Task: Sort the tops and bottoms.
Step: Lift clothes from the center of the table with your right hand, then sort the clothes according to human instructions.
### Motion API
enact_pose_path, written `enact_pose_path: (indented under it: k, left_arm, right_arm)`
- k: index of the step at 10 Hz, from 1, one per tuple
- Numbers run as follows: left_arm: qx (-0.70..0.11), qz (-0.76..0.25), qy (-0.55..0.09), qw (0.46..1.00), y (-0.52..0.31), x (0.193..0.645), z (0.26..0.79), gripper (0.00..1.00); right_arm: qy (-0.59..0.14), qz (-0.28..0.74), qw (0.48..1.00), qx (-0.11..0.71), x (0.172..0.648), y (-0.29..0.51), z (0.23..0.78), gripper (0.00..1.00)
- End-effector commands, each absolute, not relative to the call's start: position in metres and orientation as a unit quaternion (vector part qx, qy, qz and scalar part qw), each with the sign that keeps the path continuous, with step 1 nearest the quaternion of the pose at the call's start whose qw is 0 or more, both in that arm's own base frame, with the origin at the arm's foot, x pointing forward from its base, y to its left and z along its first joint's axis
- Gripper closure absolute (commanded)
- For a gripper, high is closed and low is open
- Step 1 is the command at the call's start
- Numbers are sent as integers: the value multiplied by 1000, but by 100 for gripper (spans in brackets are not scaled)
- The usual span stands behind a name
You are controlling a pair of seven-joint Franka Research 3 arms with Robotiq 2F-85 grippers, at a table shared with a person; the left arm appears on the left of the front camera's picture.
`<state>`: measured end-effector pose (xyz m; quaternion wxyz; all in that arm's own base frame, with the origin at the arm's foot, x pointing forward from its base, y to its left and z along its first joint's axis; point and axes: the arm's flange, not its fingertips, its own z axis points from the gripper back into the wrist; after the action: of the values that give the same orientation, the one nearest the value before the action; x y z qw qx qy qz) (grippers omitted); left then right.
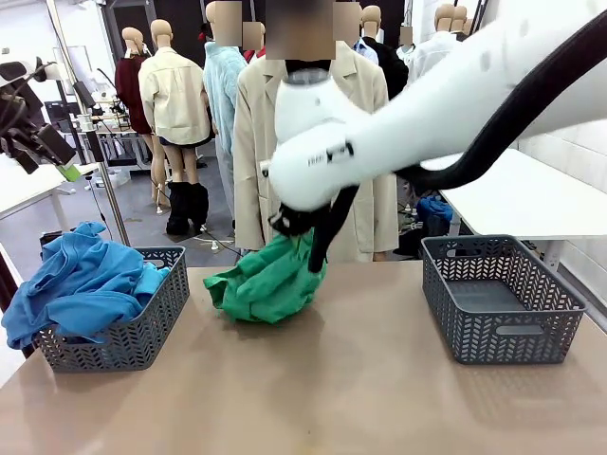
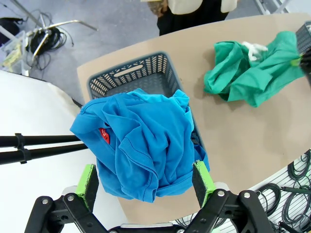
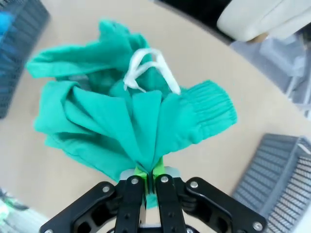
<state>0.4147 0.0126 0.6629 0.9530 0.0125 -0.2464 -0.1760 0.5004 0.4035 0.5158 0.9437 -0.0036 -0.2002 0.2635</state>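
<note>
Tabletop: bottoms (green) between right jaws

The light tan, rounded wooden bench stands on a grey-blue smooth floor. A white rectangular side table sits to the right; another white table sits to the left. Black coiled cables lie on the floor.

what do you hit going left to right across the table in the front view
Left basket heaped with blue tops → green bottoms, pinched by the right gripper → empty right basket.
</note>
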Motion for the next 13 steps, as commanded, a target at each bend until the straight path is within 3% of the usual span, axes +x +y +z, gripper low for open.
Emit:
enact_pose_path:
  k: [1, 4, 6, 7, 8, 13]
  left_arm:
    - [11, -175, -247, 953, 14, 415, 663, 0]
    - [11, -175, -247, 953, 14, 415, 663, 0]
    - [11, -175, -247, 953, 14, 415, 663, 0]
    - [11, -175, -247, 953, 14, 415, 663, 0]
    - [11, -175, -247, 953, 14, 415, 663, 0]
    - [11, -175, -247, 953, 14, 415, 663, 0]
  right_arm:
    - [-182, 291, 938, -43, 518, 405, 595, 100]
    - [-196, 310, 929, -54, 516, 423, 714, 100]
    - [-203, 296, 931, -70, 509, 434, 751, 100]
    - [-164, 319, 930, -81, 506, 435, 751, 100]
    - [-205, 301, 930, -53, 485, 399, 734, 100]
    - [-205, 301, 930, -53, 485, 399, 734, 100]
